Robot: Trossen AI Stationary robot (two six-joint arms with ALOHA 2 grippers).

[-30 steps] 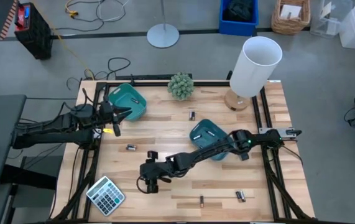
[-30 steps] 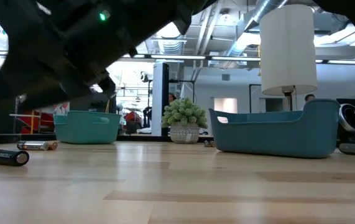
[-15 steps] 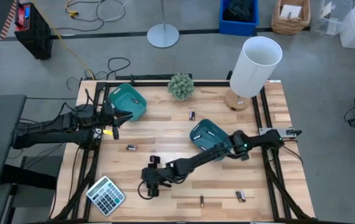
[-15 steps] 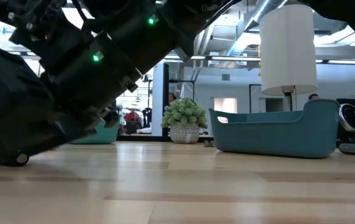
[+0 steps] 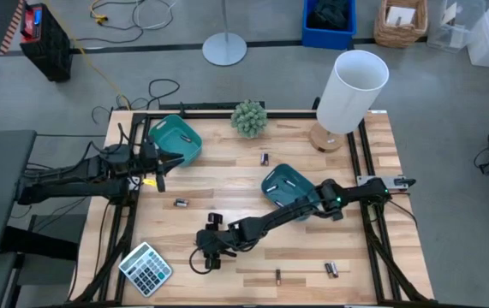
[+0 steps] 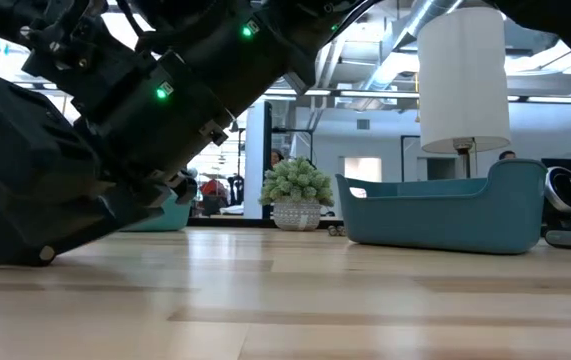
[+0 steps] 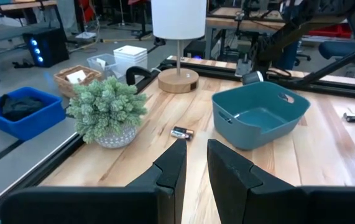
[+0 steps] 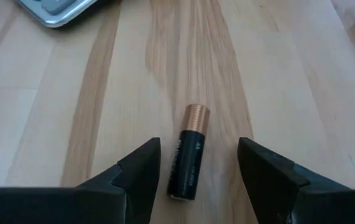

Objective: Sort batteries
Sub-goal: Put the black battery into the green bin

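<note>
Straddling a copper-capped battery (image 8: 189, 154) near the table's seven o'clock, the right gripper (image 8: 196, 180) stands wide-jawed, probably ready to pinch it, while the left gripper (image 7: 193, 167), jaws narrow and empty, waits at ten o'clock.

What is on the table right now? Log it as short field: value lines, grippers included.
right gripper: open, low over the table's front left, fingers either side of a battery lying flat
left gripper: narrowly open, empty, waiting at the left edge
teal trays: one back left, one centre right
loose batteries
other items: calculator, plant, lamp
</note>
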